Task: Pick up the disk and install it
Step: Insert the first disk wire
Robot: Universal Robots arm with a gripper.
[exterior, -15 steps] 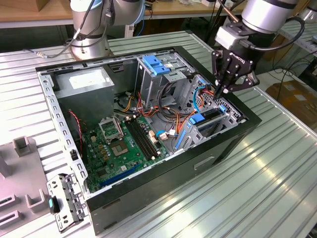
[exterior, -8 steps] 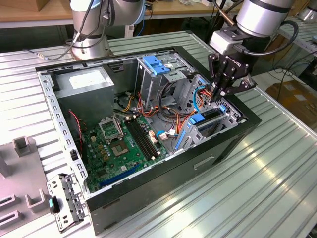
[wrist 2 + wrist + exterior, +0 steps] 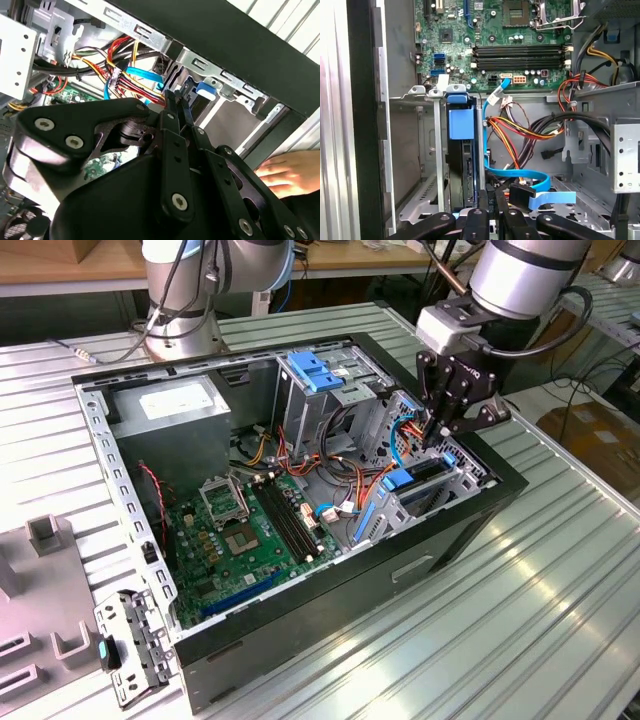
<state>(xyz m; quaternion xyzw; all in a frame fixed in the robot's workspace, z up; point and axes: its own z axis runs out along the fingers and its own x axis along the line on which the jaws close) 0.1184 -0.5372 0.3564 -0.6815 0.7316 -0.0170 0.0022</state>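
while closed, end effector (image 3: 437, 436) touches disk (image 3: 425, 476)

Arm reaching down from above, wrist bent, black claw (image 3: 440, 430) pointing downward, fingers drawn close together.

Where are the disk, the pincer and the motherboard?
disk (image 3: 459, 131): first wrist view, blue end tab.
pincer (image 3: 437, 433): exterior view, midway between fingertips.
motherboard (image 3: 232, 545): exterior view, green board surface.

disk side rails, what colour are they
Bright blue on the disk, clearest in the first wrist view.
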